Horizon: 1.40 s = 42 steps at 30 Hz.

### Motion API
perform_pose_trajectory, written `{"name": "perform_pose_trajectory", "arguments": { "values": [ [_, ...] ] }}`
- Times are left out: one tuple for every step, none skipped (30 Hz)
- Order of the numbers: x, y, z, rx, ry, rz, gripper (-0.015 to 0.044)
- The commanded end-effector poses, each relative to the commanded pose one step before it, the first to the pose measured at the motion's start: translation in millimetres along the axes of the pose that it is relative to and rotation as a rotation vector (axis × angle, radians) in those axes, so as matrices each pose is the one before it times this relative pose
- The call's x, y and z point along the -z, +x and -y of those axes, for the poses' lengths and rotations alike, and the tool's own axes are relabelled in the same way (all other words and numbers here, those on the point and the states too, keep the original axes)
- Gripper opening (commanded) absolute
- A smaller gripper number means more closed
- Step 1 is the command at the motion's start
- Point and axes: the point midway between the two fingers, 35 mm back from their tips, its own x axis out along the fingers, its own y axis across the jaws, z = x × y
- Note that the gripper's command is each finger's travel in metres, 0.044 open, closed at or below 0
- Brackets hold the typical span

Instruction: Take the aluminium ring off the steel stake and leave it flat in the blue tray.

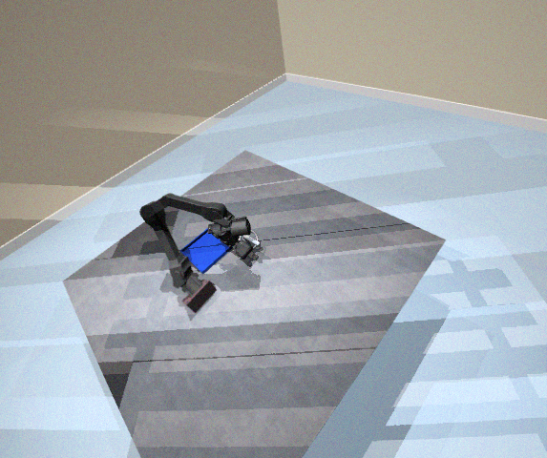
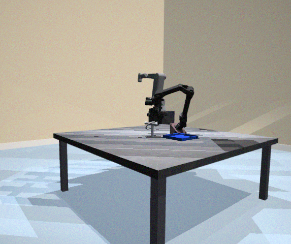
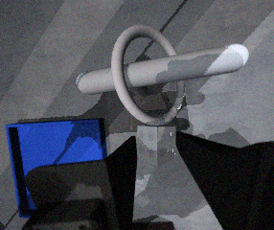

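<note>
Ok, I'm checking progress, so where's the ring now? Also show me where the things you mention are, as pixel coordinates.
The wrist view shows the ring [image 2: 147, 126] [image 3: 118, 72] around the stake's cross-bar [image 2: 154, 122] [image 3: 194, 67], beyond the gripper's fingertips.

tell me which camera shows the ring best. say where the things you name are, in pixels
The wrist view: the ring [image 1: 256, 234] [image 2: 146, 126] [image 3: 118, 72] looks large there, its loop clearly around the cross-bar [image 2: 147, 122] [image 3: 194, 65]. The exterior shows it small, beneath the arm; the top shows only part.
</note>
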Motion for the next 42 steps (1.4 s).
{"name": "perform_pose_trajectory", "arguments": {
  "values": [
    [-1.3, -0.58, 4.55, -0.02203, -0.0006, 0.00252, 0.0],
    [0.04, 0.22, 1.25, -0.00762, 0.0016, -0.00008, 0.0],
    [0.04, 0.16, 0.94, -0.00573, 0.0012, 0.00001, 0.0],
    [0.02, 0.09, 0.57, -0.00344, 0.0007, 0.00003, 0.0],
    [-0.02, -0.08, 0.45, -0.00292, 0.0006, -0.00011, 0.0],
    [-0.04, -0.15, 0.82, -0.00531, 0.0011, -0.00016, 0.0],
    [-0.06, -0.22, 1.18, -0.00762, 0.0016, -0.00015, 0.0],
    [-0.06, -0.24, 1.25, -0.00803, 0.0017, -0.00004, 0.0],
    [-0.04, -0.19, 0.93, -0.00601, 0.0013, 0.00004, 0.0],
    [-0.02, -0.12, 0.56, -0.00361, 0.0008, 0.00005, 0.0],
    [0.06, -0.02, 0.66, -0.00376, 0.001, 0.0009, 0.0],
    [0.1, -0.04, 1.1, -0.00623, 0.0017, 0.00155, 0.0],
    [0.13, -0.06, 1.38, -0.00779, 0.0021, 0.00204, 0.0],
    [0.14, -0.07, 1.38, -0.00778, 0.0021, 0.00214, 0.0],
    [0.11, -0.06, 1.1, -0.00616, 0.0017, 0.00177, 0.0],
    [0.07, -0.04, 0.66, -0.00369, 0.001, 0.00109, 0.0],
    [0.01, 0.06, 0.53, -0.00321, 0.0007, -0.00011, 0.0],
    [0.02, 0.1, 0.92, -0.00558, 0.0012, -0.00015, 0.0],
    [0.02, 0.14, 1.26, -0.00763, 0.0017, -0.00013, 0.0],
    [0.03, 0.13, 1.29, -0.00777, 0.0017, -0.00005, 0.0],
    [0.02, 0.1, 0.99, -0.00591, 0.0013, 0.00002, 0.0],
    [0.02, 0.06, 0.59, -0.00355, 0.0008, 0.00004, 0.0],
    [-0.13, -0.53, 0.42, -0.0001, 0.0, -0.00011, 0.0],
    [-0.18, -0.76, 0.61, -0.00014, 0.0, -0.00016, 0.0],
    [-0.19, -0.81, 0.65, -0.00016, 0.0, -0.00017, 0.0],
    [-0.18, -0.8, 0.64, -0.00017, 0.0, -0.00016, 0.0],
    [-0.13, -0.6, 0.48, -0.00013, 0.0, -0.00013, 0.0],
    [-0.08, -0.36, 0.29, -0.00008, 0.0, -0.00008, 0.0],
    [-0.03, -0.12, 0.1, -0.00003, 0.0, -0.00003, 0.0],
    [0.0, 0.0, 0.0, 0.0, 0.0, 0.0, 0.0],
    [-0.07, -0.28, 0.21, 0.00003, 0.0, 0.0, 0.0],
    [-0.14, -0.58, 0.44, 0.00006, 0.0, 0.0, 0.0],
    [-0.2, -0.85, 0.65, 0.00009, 0.0, 0.0, 0.0],
    [-0.21, -0.91, 0.69, 0.00009, 0.0, 0.0, 0.0],
    [-0.17, -0.75, 0.57, 0.00007, 0.0, 0.0, 0.0],
    [-0.1, -0.45, 0.34, 0.00004, 0.0, 0.0, 0.0],
    [-0.03, -0.15, 0.11, 0.00001, 0.0, 0.0, 0.0],
    [0.0, 0.0, 0.0, 0.0, 0.0, 0.0, 0.0],
    [-0.07, -0.29, 0.22, 0.00003, 0.0, 0.0, 0.0],
    [-0.14, -0.59, 0.45, 0.00006, 0.0, 0.0, 0.0],
    [-0.2, -0.85, 0.65, 0.00009, 0.0, 0.0, 0.0],
    [-0.21, -0.9, 0.69, 0.00008, 0.0, 0.0, 0.0]
  ]
}}
